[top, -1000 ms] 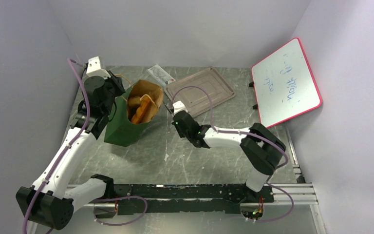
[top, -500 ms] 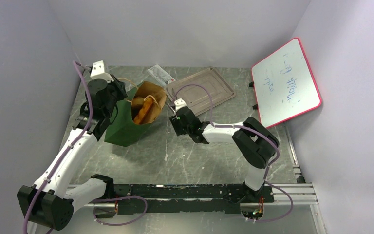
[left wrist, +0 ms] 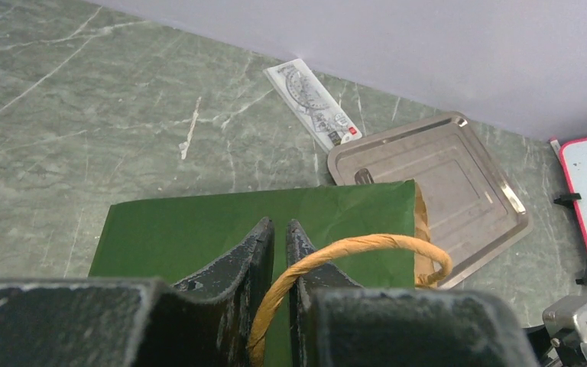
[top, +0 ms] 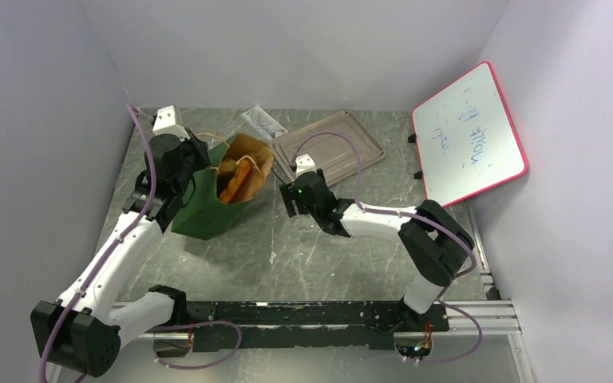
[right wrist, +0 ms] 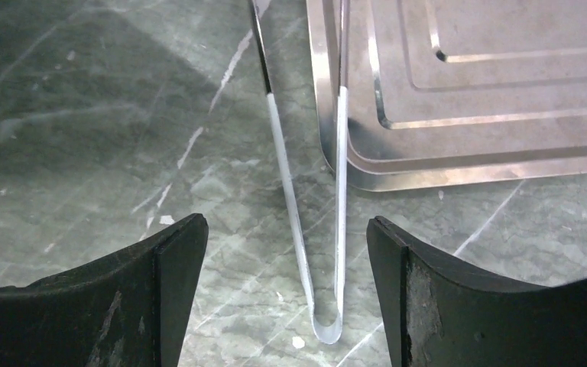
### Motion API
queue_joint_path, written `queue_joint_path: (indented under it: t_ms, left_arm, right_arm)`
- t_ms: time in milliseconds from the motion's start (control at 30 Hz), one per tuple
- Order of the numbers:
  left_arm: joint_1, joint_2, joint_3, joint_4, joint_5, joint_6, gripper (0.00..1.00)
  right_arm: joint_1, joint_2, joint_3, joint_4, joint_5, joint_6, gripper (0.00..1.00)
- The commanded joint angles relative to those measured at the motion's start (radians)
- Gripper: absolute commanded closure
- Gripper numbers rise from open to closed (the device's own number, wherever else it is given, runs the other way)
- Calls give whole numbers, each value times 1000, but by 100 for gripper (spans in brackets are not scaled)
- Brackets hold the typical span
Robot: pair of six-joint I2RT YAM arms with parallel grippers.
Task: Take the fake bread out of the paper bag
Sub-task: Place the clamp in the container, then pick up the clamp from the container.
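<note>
Marbled tabletop [top: 327, 255], paper bag [top: 203, 209] angled rightward, fake bread [top: 235, 182] lengthwise inside.

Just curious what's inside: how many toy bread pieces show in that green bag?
2, both in the open mouth of the paper bag: an oval loaf toward its left side and a longer stick beside it, lower in the overhead view. More may lie hidden underneath.

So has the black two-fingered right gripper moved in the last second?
Yes. From above, the right gripper has shifted slightly up the picture, closer to the flat rectangular metal tray, and its jaws have opened.
</note>
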Motion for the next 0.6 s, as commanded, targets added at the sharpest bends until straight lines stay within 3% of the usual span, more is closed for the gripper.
queue_joint_path:
  t_ms: [0,300,567]
  left_arm:
    - [8,0,-20,23,13,-12,93]
    - [8,7,-26,22,4,-7,93]
    - [7,20,-32,19,11,-18,93]
  right_arm:
    - [1,42,-24,14,51,-6,23]
    - [-10,128,-37,94,20,-21,24]
    - [-42,174,-52,125,-64,2,40]
